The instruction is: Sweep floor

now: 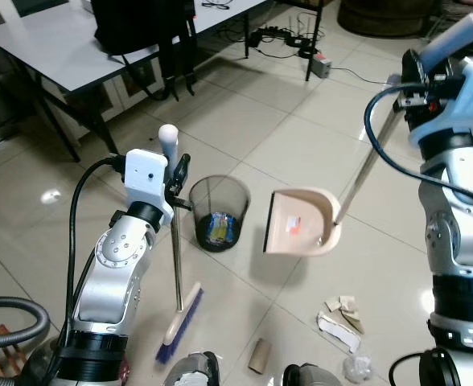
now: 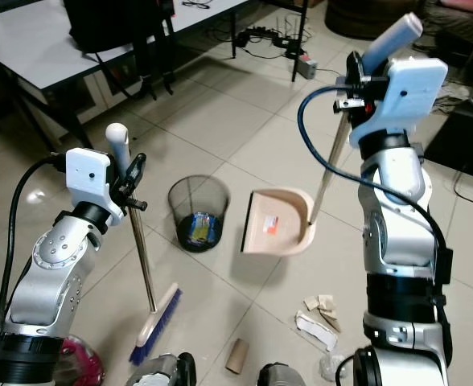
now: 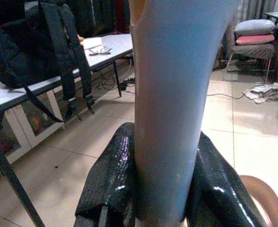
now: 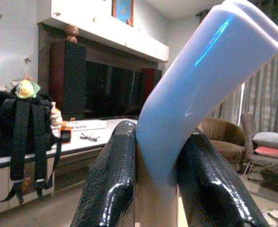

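On the left, the left gripper has its two black fingers pressed around the pale handle of the long metal-shafted broom with a cream head and blue bristles. The broom stands nearly upright, its bristles down on the beige tiled floor near the robot's feet.

Just right of the broom shaft sits a small round black mesh wastebasket, with some colourful wrappers lying at its bottom.

Right of the basket hangs the cream plastic dustpan with a dark rubber lip. It is tilted on its slanted metal shaft, lip turned toward the basket, and seems to be lifted off the tiles, judging by the shadow under it. A small red-and-white sticker is stuck inside the pan. The right gripper holds the pan's light blue handle up high, its fingers clamped on either side of the grip.

Near and to the right, litter lies on the floor: a brown cardboard tube, torn pieces of white and tan cardboard and a crumpled clear plastic scrap.

By my reading the job is only partly done. Something has reached the basket, yet the near pile is unswept, so gathering it into the pan and tipping it out is what is left.
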